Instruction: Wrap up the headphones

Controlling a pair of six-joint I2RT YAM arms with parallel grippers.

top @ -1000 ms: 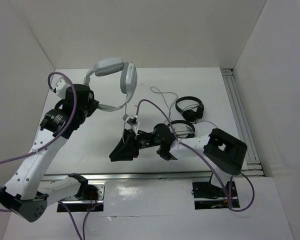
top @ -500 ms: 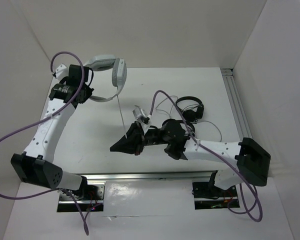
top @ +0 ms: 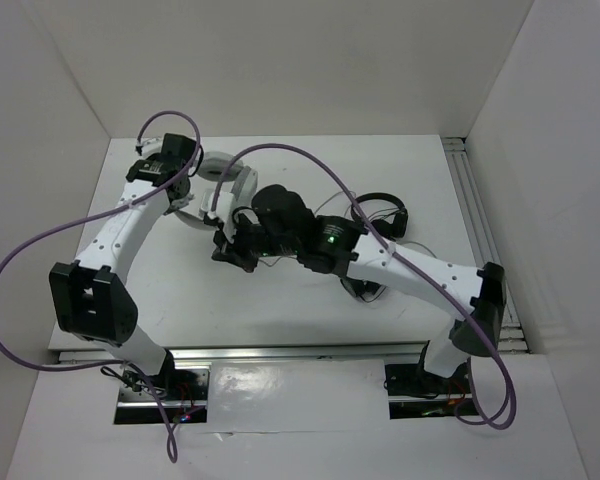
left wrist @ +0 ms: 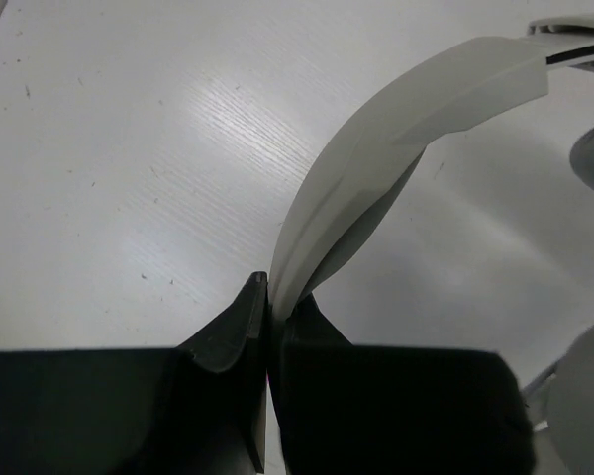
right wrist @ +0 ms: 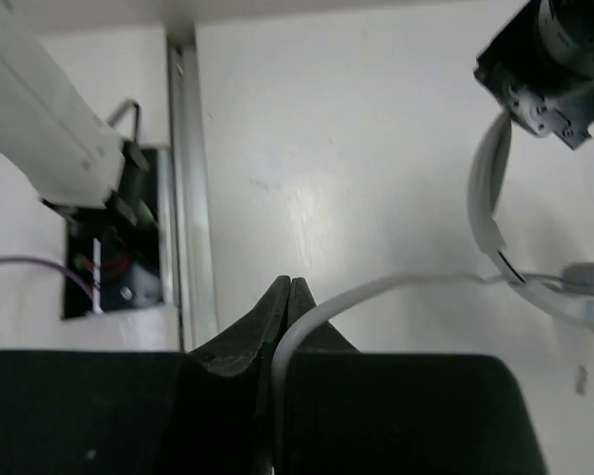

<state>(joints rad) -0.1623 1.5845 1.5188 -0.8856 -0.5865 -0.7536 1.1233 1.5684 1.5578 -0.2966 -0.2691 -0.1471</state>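
Observation:
The light grey headphones (top: 223, 168) are at the far left of the table, partly under both arms. My left gripper (top: 183, 185) is shut on their wide headband (left wrist: 396, 139), which curves up and to the right from the jaws (left wrist: 274, 297). My right gripper (top: 225, 250) reaches across from the right to just in front of them. In the right wrist view it (right wrist: 290, 287) is shut on the thin grey cable (right wrist: 376, 290), which runs right to the headband (right wrist: 480, 198). The earcups are mostly in sight.
Two small black headphones lie to the right, one (top: 382, 212) in plain sight and one (top: 365, 288) under my right arm. A metal rail (top: 480, 220) borders the right side, another (right wrist: 188, 218) the front. White walls enclose the table. Purple arm cables loop overhead.
My right gripper has shut on the cable and swung from the table's front middle up to the headphones. My left arm has moved lower, keeping the headband.

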